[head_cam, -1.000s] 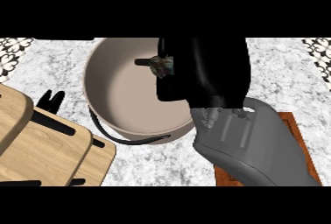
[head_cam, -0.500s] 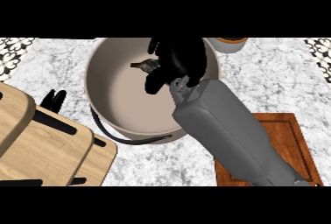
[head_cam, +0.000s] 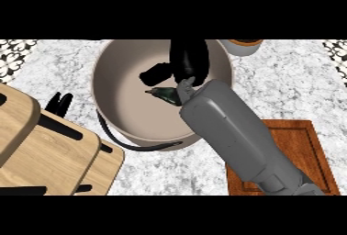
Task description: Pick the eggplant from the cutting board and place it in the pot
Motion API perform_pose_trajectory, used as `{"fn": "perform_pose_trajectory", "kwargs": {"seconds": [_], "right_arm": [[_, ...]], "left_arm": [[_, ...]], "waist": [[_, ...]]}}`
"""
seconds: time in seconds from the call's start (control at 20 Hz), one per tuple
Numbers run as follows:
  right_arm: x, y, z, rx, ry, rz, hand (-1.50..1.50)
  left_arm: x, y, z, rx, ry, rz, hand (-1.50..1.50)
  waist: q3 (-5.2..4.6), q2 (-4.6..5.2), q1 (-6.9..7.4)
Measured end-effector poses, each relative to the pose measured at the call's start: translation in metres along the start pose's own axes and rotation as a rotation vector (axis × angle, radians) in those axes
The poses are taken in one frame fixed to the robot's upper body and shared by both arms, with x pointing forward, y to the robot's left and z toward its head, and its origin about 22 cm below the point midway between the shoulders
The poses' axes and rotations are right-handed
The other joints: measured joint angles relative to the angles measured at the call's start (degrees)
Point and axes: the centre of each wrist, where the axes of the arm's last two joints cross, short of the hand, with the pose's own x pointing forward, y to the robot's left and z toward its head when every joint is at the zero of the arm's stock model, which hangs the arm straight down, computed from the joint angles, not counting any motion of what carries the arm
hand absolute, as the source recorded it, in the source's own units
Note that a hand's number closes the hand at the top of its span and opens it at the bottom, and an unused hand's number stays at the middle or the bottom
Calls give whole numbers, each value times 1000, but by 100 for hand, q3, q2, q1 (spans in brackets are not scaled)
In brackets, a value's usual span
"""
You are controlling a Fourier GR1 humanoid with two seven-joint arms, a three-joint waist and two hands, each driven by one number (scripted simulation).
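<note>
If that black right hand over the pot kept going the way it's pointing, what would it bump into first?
Probably the far rim of the pot. The right hand reaches away from the robot across it, having let go of the eggplant; height above the rim is unclear.

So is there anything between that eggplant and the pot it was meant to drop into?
Nothing visible. The right hand has let go of the eggplant, which is in the open pot, whose beige inside shows bare around it. The cutting board it came from lies off to the right.
</note>
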Motion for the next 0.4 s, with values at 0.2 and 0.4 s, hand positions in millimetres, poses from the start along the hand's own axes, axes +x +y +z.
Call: {"fn": "perform_pose_trajectory", "kwargs": {"seconds": [0.2,0.4], "right_arm": [[-4,-5,-6,-122,-13,-160,-150],[-20,-20,-7,-225,-22,-254,-150]], "left_arm": [[-1,3,1,3,5,-3,0],[-9,4,2,18,14,15,0]], "waist": [[0,-13,-44],[1,-45,-179]]}}
